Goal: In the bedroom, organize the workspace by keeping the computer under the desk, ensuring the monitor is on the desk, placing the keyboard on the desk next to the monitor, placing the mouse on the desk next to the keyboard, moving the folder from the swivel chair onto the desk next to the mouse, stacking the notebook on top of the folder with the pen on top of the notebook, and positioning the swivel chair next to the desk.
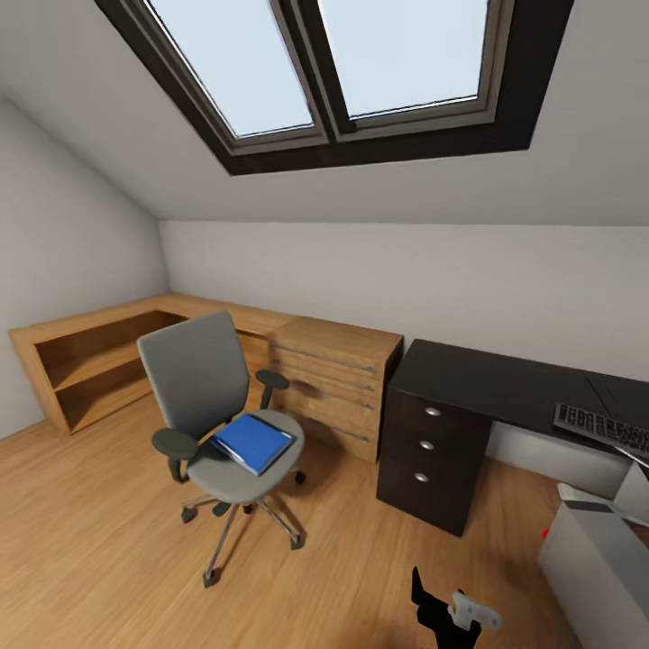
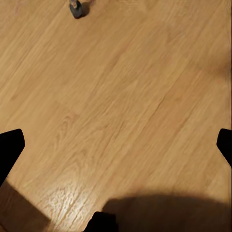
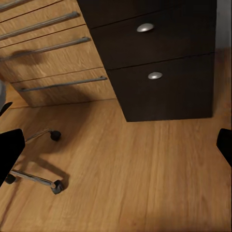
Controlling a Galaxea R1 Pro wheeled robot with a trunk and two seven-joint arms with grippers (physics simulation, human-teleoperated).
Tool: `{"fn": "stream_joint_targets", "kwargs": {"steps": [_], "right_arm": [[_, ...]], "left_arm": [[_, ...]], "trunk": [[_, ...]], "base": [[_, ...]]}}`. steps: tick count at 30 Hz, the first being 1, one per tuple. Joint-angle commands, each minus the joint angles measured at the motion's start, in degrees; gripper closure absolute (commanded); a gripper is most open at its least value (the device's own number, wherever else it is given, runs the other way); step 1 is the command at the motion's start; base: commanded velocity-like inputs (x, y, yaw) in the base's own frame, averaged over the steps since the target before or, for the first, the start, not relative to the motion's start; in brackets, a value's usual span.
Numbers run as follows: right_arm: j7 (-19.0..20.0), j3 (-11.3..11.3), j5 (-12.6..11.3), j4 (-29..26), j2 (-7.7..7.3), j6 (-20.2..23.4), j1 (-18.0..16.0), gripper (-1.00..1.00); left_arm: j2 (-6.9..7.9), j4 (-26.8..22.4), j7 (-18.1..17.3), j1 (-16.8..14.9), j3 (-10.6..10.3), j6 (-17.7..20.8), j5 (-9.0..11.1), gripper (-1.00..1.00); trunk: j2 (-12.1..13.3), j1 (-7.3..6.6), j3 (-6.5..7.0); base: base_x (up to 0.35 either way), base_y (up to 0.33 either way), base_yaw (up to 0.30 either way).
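Note:
The grey swivel chair (image 1: 203,397) stands on the wood floor left of centre, a little way from the desk, with the blue folder (image 1: 253,442) flat on its seat. The black desk (image 1: 505,379) runs along the back wall, and the keyboard (image 1: 599,424) lies on it at the far right. The silver-grey computer (image 1: 599,563) stands on the floor at the lower right. My left gripper (image 2: 118,145) hangs open over bare floor. My right gripper (image 3: 118,145) is open and faces the desk drawers (image 3: 154,72). The monitor, mouse, notebook and pen are out of view.
A light wooden chest of drawers (image 1: 335,379) stands between chair and desk, with a low wooden shelf (image 1: 90,361) along the left wall. Chair casters (image 3: 56,186) sit near my right gripper, one caster (image 2: 76,8) beyond my left. Open floor lies before the chair.

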Motion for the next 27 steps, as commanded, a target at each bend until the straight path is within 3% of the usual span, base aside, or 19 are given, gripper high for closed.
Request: {"fn": "stream_joint_targets", "kwargs": {"steps": [1, 7, 8, 9, 13, 18, 27], "right_arm": [[0.33, -0.37, -0.27, 0.1, 0.03, -0.1, -0.07, -1.0], [-3.23, 0.56, 0.22, 0.13, 0.1, 0.22, -0.07, -1.0], [-4.62, 1.52, 0.77, 0.15, 0.13, 0.43, -0.07, -1.0], [-7.87, 4.14, 1.87, 0.22, 0.17, 1.05, -0.07, -1.0], [-11.63, 6.9, 2.51, 0.26, 0.18, 2.48, -0.07, -1.0], [-13.82, 8.48, 2.78, 0.2, 0.19, 4.02, -0.07, -1.0], [-14.08, 8.66, 2.97, 0.12, 0.19, 4.17, -0.07, -1.0]], "left_arm": [[0.05, 0.02, 0.39, -0.04, -0.42, -1.7, 0.64, -1.0], [0.05, -0.03, 0.5, -0.04, -0.26, -3.66, 0.59, -1.0], [0.05, -0.04, 0.53, -0.04, -0.19, -4.68, 0.58, -1.0], [0.05, -0.06, 0.55, -0.04, -0.12, -7.67, 0.64, -1.0], [0.07, -0.06, 0.56, -0.04, -0.09, -10.16, 0.71, -1.0], [0.13, -0.07, 0.71, -0.04, 0.0, -11.32, 0.8, -1.0], [0.14, -0.07, 0.9, -0.04, 0.02, -11.45, 0.83, -1.0]], "trunk": [[0.38, -0.23, 0.12], [0.78, -0.45, 0.19], [0.78, -0.45, 0.15], [0.78, -0.45, 0.09], [0.78, -0.45, -0.2], [0.78, -0.45, -0.63], [0.78, -0.45, -1.19]], "base": [[0.0, 0.0, -0.292], [0.0, 0.0, -0.273], [0.0, 0.0, -0.231], [0.0, 0.0, -0.188], [-0.003, 0.0, -0.12], [-0.148, 0.007, -0.048], [-0.32, 0.063, -0.174]]}}
